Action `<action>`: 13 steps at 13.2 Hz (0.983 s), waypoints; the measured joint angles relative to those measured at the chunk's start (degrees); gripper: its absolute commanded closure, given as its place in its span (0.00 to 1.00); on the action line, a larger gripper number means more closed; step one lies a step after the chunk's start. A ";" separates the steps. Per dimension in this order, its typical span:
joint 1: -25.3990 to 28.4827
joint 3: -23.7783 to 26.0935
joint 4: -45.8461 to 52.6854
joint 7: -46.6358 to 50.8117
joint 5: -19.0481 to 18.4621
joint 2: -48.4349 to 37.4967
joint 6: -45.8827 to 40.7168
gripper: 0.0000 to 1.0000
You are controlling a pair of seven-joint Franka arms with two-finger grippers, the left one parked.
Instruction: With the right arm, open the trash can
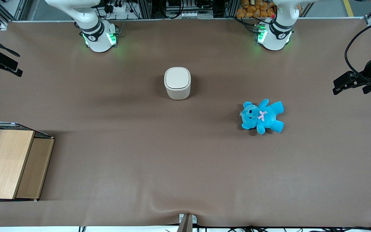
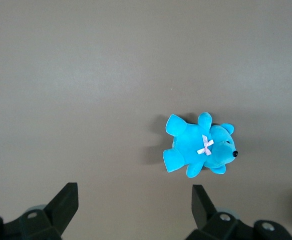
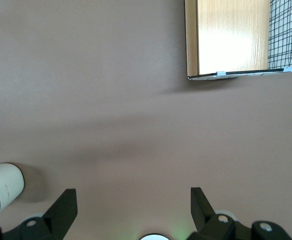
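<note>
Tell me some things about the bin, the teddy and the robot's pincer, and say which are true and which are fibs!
1. The trash can has its lid shut. True.
2. The blue teddy sits on top of the trash can. False: it lies on the table, apart from the can.
3. The right arm's pincer is open and holds nothing. True.
4. The pincer is pressing on the lid. False: it hangs over bare table, beside the can.
5. The wooden box lies toward the working arm's end of the table. True.
</note>
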 measured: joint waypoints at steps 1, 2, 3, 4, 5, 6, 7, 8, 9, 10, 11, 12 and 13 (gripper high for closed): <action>0.00 0.01 0.00 0.00 -0.11 0.01 0.00 0.00; 0.00 0.01 0.00 0.00 -0.25 0.01 0.00 0.00; 0.00 0.02 0.00 0.00 -0.29 0.01 -0.02 0.00; 0.00 0.04 0.00 0.00 -0.29 0.01 -0.03 0.00; 0.00 0.05 0.00 0.00 -0.30 0.02 -0.04 0.00; 0.00 0.05 0.00 0.00 -0.31 0.05 -0.05 0.00; 0.00 0.05 0.00 0.00 -0.31 0.10 -0.13 0.00; 0.00 0.06 0.00 0.00 -0.31 0.13 -0.33 0.00; 0.00 0.11 0.00 0.00 -0.31 0.14 -0.66 0.00; 0.00 0.28 0.00 0.00 -0.31 0.14 -0.93 0.00; 0.01 0.72 0.01 0.05 -0.31 0.14 -1.41 0.00; 0.02 1.40 0.02 0.49 -0.31 0.14 -1.77 0.00; 0.03 2.48 0.03 1.87 -0.31 0.13 -1.91 0.00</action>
